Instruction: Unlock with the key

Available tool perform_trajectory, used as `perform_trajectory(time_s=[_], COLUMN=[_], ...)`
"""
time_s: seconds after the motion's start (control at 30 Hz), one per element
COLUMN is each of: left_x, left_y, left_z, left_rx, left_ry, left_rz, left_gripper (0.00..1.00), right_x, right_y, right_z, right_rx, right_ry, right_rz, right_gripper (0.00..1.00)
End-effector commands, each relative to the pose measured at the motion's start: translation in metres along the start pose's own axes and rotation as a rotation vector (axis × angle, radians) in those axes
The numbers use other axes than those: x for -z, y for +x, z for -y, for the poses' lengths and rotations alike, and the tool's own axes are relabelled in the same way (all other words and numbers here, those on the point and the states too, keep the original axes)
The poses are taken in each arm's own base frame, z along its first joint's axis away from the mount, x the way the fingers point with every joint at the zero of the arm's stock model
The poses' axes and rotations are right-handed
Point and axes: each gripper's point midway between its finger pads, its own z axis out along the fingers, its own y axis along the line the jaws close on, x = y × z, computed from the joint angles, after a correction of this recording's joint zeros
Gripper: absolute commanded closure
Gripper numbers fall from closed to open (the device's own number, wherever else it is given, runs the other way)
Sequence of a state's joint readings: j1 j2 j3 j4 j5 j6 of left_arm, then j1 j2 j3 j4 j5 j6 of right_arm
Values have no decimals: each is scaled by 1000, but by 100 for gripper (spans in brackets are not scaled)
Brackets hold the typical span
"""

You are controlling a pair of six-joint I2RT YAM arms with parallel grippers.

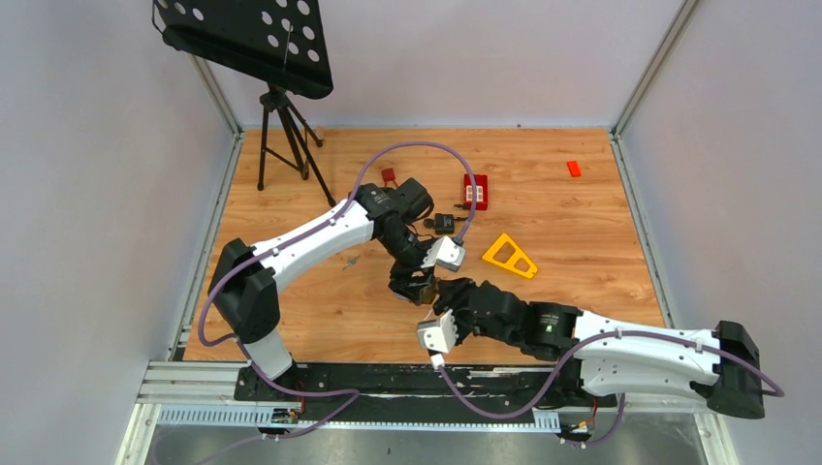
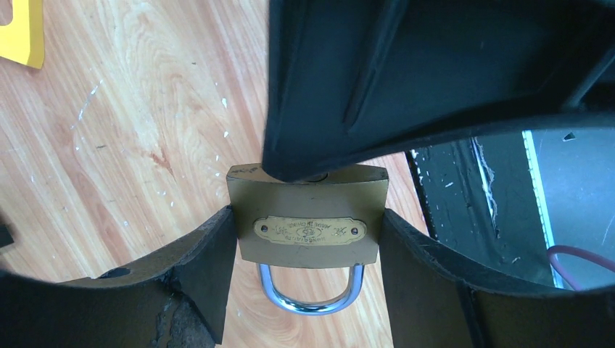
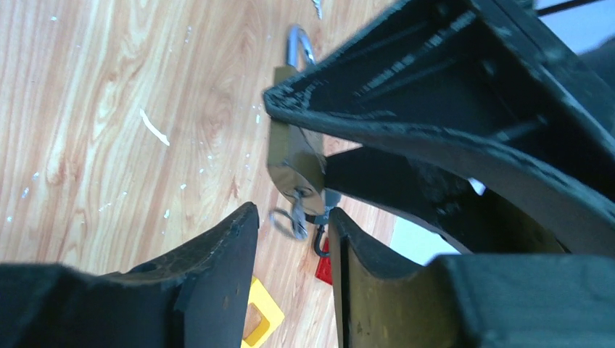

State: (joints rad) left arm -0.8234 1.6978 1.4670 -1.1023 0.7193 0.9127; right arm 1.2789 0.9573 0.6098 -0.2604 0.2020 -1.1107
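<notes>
Padlock (image 2: 308,217): brass body, riveted nameplate, chrome shackle (image 2: 310,303), clamped between left gripper (image 2: 308,243) jaws; key (image 3: 294,219) at its keyhole end, right gripper (image 3: 290,235) jaws narrowly apart beside it.

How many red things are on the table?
3. A tiny red tag at the far middle, a red block just right of it, and a red chip near the far right corner. More could be hidden from view.
</notes>
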Motion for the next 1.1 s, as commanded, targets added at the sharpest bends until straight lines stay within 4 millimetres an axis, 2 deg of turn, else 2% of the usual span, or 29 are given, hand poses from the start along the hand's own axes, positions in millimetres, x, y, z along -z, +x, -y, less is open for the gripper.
perform_trajectory(time_s=[0.0, 0.13, 0.27, 0.53, 1.07], left_x=[16, 15, 15, 15, 13], left_y=[-35, -34, -35, -35, -37], left_z=[5, 4, 3, 3, 6], left_rx=[-69, -62, -64, -64, -62], left_ry=[-30, -28, -27, -25, -11], left_rz=[108, 103, 105, 106, 120], left_gripper=[100, 100, 100, 100, 100], right_x=[23, 35, 37, 26, 5], right_y=[-4, -1, -1, -5, -9], right_z=[27, 34, 32, 22, 22], right_rx=[-87, -111, -118, -129, -128], right_ry=[75, 93, 73, 21, 17], right_rz=[38, 56, 67, 86, 96], right_gripper=[56, 54, 59, 68, 85])
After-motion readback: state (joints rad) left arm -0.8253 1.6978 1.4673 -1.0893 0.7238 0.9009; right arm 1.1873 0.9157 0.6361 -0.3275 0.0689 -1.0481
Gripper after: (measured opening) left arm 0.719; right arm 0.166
